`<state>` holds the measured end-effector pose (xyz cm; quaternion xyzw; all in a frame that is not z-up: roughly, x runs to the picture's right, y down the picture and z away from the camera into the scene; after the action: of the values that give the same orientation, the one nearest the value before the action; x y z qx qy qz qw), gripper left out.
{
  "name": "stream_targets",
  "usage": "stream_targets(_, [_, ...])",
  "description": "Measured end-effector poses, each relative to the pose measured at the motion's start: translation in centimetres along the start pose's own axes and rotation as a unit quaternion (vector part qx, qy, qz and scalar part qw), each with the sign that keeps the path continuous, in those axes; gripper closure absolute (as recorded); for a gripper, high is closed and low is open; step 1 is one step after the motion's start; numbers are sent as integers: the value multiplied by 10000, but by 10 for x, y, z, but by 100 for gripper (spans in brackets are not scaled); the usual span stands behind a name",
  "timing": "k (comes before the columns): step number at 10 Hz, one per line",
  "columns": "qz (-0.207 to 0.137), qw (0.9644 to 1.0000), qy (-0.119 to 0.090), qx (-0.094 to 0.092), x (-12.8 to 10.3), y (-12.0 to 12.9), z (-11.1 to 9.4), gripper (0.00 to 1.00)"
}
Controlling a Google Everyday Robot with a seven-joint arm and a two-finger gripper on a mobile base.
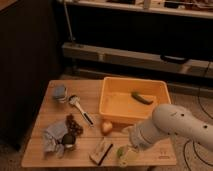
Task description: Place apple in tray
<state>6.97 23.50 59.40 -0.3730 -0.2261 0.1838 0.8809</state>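
Camera view, we see the gripper (128, 150) low at the front edge of the table (45, 159), at the end of the white arm (175, 125) that comes in from the right. Jaws read as spread wide, and we see nothing held between them. It hangs right over a small green cup (121, 153); we cannot tell whether they touch.

The apple (106, 126) sits on the table just up and left of the gripper, near it but apart, outside the tray and just beside its front wall. The tray (116, 116) lies behind the gripper, farther up the table, with a dark green elongated item (142, 97) inside, toward its back right.

A tan block (101, 150) lies immediately left of the gripper. Farther left we note dark red grapes (74, 123), a dark green fruit (68, 140) and a crumpled bluish cloth (52, 136), all well apart from the gripper. A utensil with a round head (80, 108) lies up and left, beyond the apple. A grey-blue object (60, 92) sits at the far left rear, farthest from the gripper.
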Motion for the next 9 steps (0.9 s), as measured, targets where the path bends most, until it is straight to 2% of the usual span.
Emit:
stream_targets(2, [-422,9989,-107,-148,-1,4,0,20])
stream_targets(3, [-438,9989,-92,-144,-1,4,0,20])
stream_targets(4, [-249,9996,-101,-41,-1,2,-1,20])
stream_targets(5, [24,9996,-146,238,0,-5,-4,20])
stream_targets(6, [290,9979,-211,542,1,-10,-8,20])
stream_targets(7, [675,9931,-326,904,1,-15,-13,20])
stream_targets(8, [1028,9861,-461,1221,1,-15,-17,20])
stream_targets(9, [1109,9835,-527,1331,0,-15,-18,20])
